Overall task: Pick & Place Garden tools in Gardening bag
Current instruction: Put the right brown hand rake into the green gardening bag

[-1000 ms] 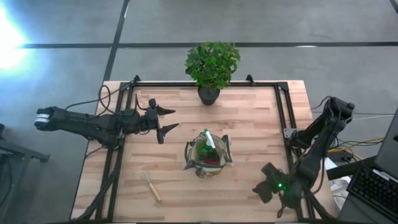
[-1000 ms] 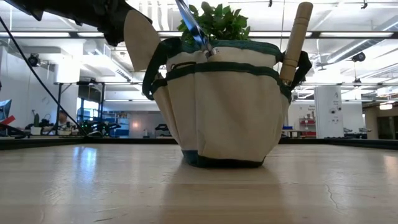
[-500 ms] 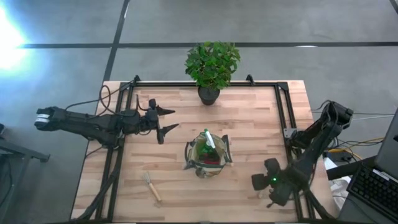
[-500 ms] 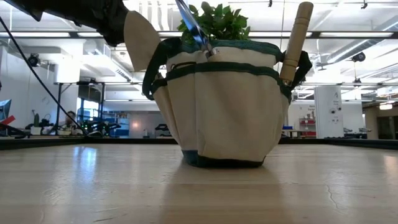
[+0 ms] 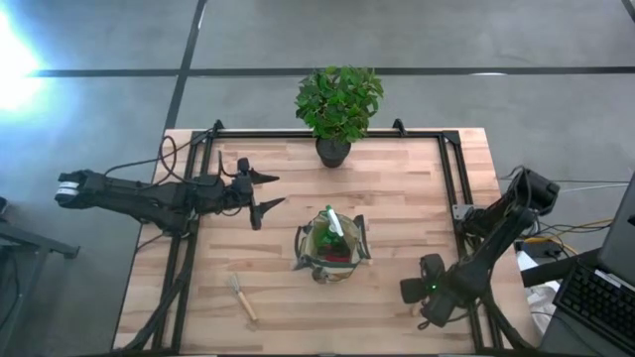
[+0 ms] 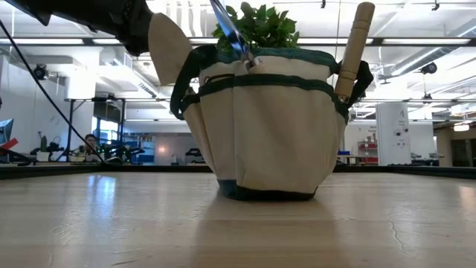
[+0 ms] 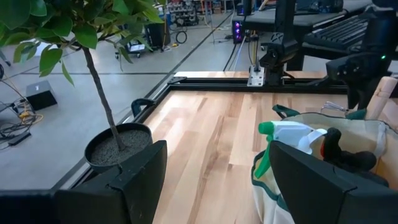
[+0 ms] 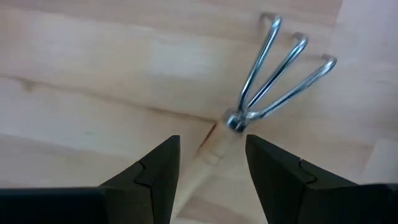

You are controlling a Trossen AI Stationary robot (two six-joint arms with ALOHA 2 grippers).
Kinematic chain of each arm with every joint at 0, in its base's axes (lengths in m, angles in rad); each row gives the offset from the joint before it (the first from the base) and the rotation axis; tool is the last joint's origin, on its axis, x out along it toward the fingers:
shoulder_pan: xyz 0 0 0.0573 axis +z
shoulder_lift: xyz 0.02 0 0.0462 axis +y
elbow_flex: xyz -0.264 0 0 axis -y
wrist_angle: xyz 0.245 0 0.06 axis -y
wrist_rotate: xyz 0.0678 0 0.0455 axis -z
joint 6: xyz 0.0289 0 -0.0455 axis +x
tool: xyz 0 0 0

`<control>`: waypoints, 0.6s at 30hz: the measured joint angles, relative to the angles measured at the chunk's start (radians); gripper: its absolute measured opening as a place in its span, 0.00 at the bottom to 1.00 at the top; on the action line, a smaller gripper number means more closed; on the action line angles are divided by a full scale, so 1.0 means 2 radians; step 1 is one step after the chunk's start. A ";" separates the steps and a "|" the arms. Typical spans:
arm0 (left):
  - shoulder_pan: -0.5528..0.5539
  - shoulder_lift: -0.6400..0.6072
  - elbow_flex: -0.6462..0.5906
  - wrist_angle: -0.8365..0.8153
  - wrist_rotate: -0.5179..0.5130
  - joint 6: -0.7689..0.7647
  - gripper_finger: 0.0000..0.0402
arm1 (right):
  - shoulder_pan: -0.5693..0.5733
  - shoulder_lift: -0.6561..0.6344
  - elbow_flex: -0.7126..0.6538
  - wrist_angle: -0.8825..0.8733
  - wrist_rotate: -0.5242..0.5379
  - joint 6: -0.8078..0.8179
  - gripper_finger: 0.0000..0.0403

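right end effector (image 8: 208,168): open, over hand fork (image 8: 273,74) on surface (image 8: 81,87) | left end effector (image 5: 266,190): open, beside bag (image 5: 332,248)

Bag (image 5: 333,248) mid-table w/ tools, fork (image 5: 241,297) beside, plant (image 5: 337,104) behind

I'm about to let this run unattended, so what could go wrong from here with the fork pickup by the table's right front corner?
1. The right gripper, open, straddles the hand fork's wooden handle just behind the prongs; a grip that far forward may let it tilt or slip.
2. The gardening bag already holds a green spray bottle and other tools, so the fork could snag going in.
3. The left gripper hovers open near the bag; the arms might crowd.
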 joint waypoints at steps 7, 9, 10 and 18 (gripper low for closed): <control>0.000 0.000 0.000 0.004 0.000 -0.005 0.71 | -0.003 0.037 -0.010 0.000 0.000 0.000 0.44; 0.000 0.001 0.000 0.005 0.000 -0.008 0.71 | -0.006 0.046 -0.011 -0.002 0.000 -0.003 0.43; 0.000 0.001 0.000 0.005 0.000 -0.009 0.71 | -0.006 0.050 -0.012 -0.002 -0.002 -0.004 0.43; 0.000 0.011 0.000 0.005 -0.001 -0.021 0.71 | -0.006 0.062 -0.013 -0.006 -0.008 -0.016 0.23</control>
